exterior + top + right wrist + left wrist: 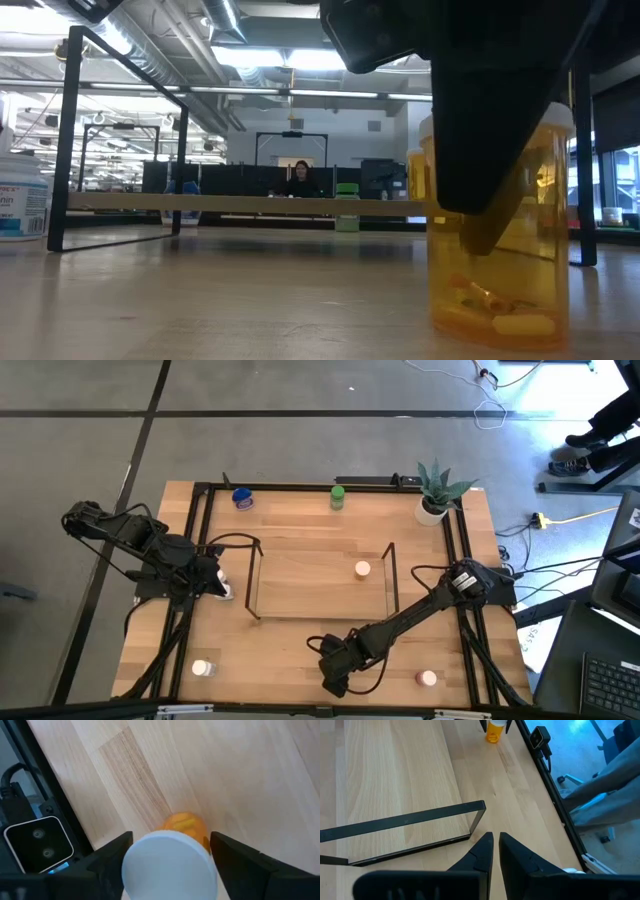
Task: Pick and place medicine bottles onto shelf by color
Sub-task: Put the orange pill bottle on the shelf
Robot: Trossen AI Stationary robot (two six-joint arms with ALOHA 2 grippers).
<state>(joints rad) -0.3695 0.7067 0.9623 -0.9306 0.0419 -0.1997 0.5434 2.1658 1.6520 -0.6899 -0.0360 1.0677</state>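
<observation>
An orange see-through medicine bottle [500,295] with a white cap [167,865] stands upright on the table near its near edge, also seen in the left wrist view [494,731]. My right gripper [338,678] reaches down over it, open, one finger [112,857] on each side of the cap. My left gripper [496,842] is shut and holds nothing, hovering at the left end of the wire shelf [390,575]. One bottle [362,569] stands on the shelf's wood surface. My right gripper comes at the orange bottle from above, slanting down, its fingers beside the cap and upper body [186,824]. The cap hides the fingertips, so I cannot tell whether they touch the bottle. The bottle stands upright on its base on the table.
A blue-capped bottle [241,498] and a green-capped one [338,497] stand by the far edge, next to a potted plant [435,490]. A white-capped bottle [203,668] sits near left, a pink-capped one [428,678] near right. A black frame [200,540] edges the table.
</observation>
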